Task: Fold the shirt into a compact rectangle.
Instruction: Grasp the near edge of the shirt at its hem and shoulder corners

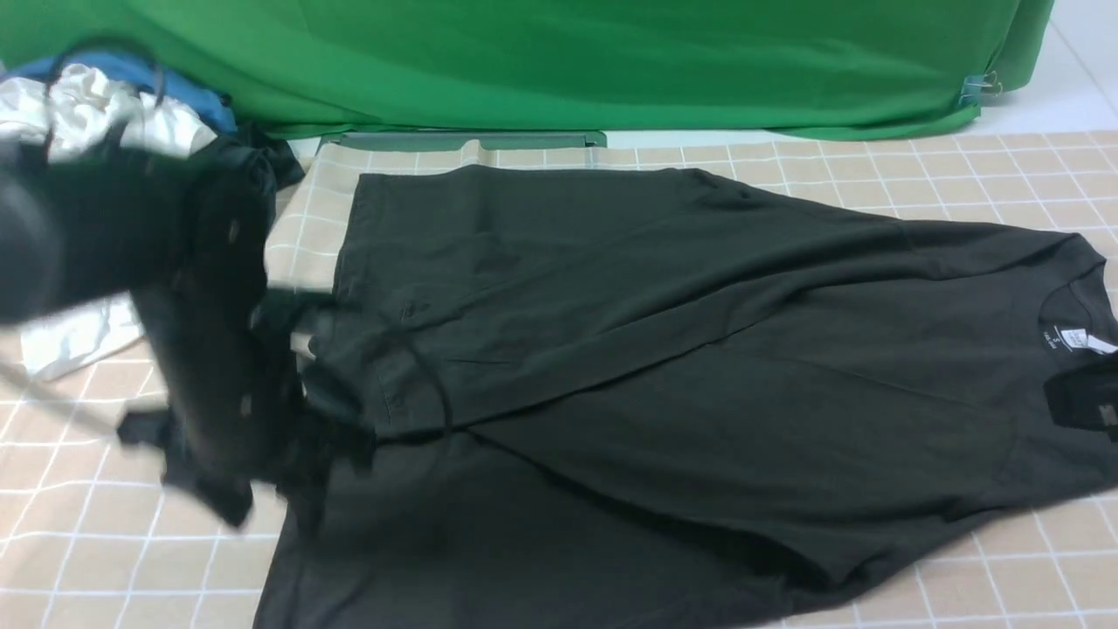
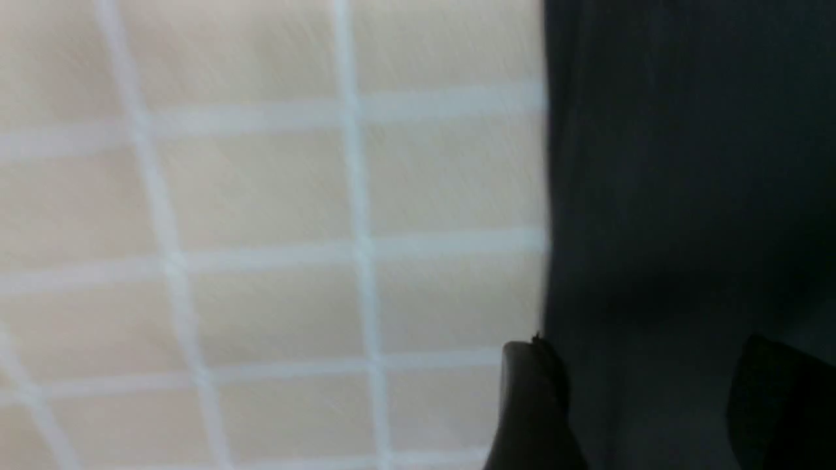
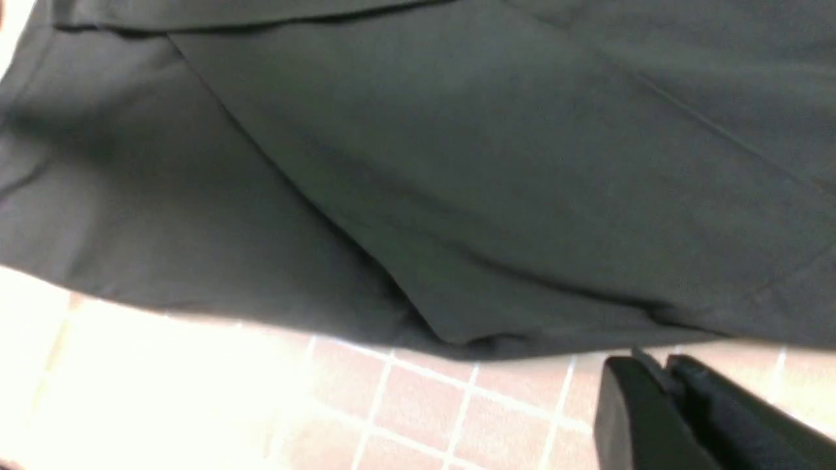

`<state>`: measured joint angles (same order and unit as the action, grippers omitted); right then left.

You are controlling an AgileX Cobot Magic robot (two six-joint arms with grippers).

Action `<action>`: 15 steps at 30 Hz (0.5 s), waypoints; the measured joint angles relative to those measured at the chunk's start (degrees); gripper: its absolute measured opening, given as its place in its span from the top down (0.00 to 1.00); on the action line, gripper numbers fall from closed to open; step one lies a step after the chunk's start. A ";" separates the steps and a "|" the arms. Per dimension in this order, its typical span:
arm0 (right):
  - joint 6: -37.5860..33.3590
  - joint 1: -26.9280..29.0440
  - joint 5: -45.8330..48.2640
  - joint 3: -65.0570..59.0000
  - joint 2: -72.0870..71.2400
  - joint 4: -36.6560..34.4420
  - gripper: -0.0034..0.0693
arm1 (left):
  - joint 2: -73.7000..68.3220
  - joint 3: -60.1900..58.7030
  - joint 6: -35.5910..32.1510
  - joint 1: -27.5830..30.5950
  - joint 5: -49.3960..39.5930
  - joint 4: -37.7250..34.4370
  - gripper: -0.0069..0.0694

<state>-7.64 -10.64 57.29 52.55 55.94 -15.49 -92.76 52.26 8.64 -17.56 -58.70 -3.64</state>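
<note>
The black shirt (image 1: 655, 349) lies spread on the checked tablecloth (image 1: 961, 175), its far side folded over the middle and its collar with the white neck label (image 1: 1079, 339) at the right. My left gripper (image 1: 314, 411), blurred by motion, hangs over the shirt's left hem. In the left wrist view it (image 2: 643, 352) is open above the shirt (image 2: 686, 163), with nothing between the fingers. My right gripper (image 1: 1087, 397) sits at the right edge by the collar. In the right wrist view it (image 3: 653, 365) is shut over bare cloth beside the shirt (image 3: 457, 163).
A pile of white, blue and dark garments (image 1: 105, 114) sits at the back left, and a white garment (image 1: 79, 336) lies beneath the left arm. A green backdrop (image 1: 559, 61) closes off the far side of the table.
</note>
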 joint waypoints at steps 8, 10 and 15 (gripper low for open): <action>-0.11 0.00 -0.78 0.11 0.91 0.08 0.83 | 10.03 -17.55 0.26 -1.46 10.65 -4.85 0.42; -0.11 0.00 -1.24 0.11 0.91 0.08 0.83 | 10.57 -19.57 0.94 -1.46 13.11 -4.85 0.38; -0.11 0.00 -1.56 0.11 0.91 0.08 0.83 | 10.68 -21.56 2.24 -1.59 16.44 -5.24 0.30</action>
<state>-7.75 -10.64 55.73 52.66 56.85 -15.41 -82.08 30.70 10.87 -19.14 -42.26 -8.88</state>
